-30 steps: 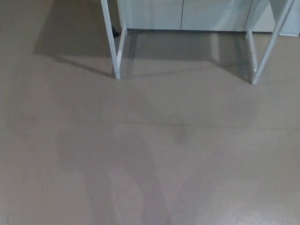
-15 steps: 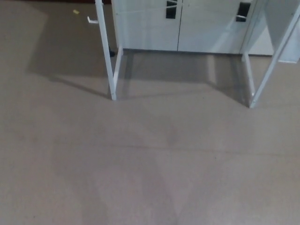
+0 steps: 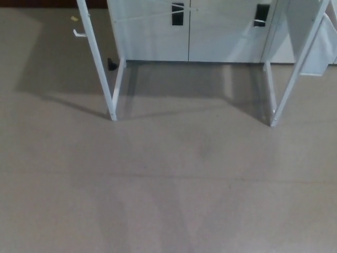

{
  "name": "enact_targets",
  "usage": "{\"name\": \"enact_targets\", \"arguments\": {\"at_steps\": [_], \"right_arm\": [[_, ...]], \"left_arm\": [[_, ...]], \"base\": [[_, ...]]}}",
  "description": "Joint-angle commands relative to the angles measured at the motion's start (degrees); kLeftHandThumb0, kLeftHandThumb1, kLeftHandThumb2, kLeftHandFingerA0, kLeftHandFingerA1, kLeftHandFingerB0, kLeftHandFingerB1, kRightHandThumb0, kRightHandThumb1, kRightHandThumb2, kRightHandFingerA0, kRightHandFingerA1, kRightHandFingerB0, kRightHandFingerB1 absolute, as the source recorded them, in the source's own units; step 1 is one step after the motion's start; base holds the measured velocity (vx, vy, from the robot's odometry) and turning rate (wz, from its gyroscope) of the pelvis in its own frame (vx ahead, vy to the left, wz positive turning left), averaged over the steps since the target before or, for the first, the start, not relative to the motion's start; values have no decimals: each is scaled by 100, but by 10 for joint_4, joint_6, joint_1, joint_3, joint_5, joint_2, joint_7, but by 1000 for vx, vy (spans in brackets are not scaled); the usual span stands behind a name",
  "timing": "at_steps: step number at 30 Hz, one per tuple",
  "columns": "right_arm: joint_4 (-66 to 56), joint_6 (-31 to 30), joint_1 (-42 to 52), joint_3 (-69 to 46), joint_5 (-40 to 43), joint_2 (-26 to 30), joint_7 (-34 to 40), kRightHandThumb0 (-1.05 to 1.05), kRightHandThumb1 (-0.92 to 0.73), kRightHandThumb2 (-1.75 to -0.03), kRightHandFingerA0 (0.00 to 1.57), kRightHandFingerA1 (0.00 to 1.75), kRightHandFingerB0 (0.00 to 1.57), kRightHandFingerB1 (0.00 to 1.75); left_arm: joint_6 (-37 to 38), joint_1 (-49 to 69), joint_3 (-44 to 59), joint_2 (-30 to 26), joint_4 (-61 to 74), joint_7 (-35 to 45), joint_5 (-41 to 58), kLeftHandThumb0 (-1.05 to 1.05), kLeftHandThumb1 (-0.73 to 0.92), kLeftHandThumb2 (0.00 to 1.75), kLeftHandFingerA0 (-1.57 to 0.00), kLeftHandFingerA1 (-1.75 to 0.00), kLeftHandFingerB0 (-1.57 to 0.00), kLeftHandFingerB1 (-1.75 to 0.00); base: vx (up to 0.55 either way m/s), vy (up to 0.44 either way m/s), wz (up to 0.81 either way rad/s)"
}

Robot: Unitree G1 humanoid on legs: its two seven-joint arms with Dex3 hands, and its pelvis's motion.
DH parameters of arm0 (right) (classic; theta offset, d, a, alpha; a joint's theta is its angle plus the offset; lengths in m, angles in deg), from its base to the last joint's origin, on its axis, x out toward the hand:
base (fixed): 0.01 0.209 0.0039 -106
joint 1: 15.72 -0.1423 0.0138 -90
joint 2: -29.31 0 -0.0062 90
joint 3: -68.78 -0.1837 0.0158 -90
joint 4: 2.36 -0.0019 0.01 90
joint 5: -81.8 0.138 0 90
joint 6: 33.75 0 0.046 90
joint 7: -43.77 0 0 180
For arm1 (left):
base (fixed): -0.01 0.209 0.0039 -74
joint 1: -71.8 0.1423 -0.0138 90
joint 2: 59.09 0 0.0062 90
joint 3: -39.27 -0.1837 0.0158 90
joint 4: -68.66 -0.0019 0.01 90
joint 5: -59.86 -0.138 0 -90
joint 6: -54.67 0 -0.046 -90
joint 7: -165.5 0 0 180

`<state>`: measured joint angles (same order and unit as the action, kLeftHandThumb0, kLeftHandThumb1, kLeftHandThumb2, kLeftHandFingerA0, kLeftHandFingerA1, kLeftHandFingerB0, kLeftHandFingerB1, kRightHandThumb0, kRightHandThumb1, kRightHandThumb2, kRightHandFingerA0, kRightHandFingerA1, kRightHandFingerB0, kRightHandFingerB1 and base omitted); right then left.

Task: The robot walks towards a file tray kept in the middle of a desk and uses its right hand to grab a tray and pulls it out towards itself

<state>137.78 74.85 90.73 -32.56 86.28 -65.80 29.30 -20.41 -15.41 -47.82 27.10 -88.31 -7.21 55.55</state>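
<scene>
Neither hand shows from the head view, so I can't tell whether they are spread or clenched; I'd guess the arms hang at the robot's sides while it walks. Ahead lies bare floor, then the white desk legs and standing apart, with a pale cabinet behind them. The desk top and the file tray sit above the frame, out of sight. By my reckoning the approach is only partway done and no reach is due yet.

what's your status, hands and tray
Both hands out of view. Tray not visible, only white desk legs and cabinet doors ahead. Floor shows no obstacle.
</scene>
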Motion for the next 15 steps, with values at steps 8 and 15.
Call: {"name": "enact_targets", "arguments": {"at_steps": [8,15], "right_arm": [[5,11,0,4,0,1,3,-49,-61,-58,37,58,28,37],[7,15,-4,8,-1,2,0,-51,-61,-57,35,59,27,38]], "left_arm": [[13,-4,16,-5,-2,-5,12,-61,44,59,-32,-73,-28,-57],[21,-2,26,-6,9,-3,12,-61,48,65,-29,-74,-23,-59]], "base": [[205,74,6],[176,-136,10]]}}
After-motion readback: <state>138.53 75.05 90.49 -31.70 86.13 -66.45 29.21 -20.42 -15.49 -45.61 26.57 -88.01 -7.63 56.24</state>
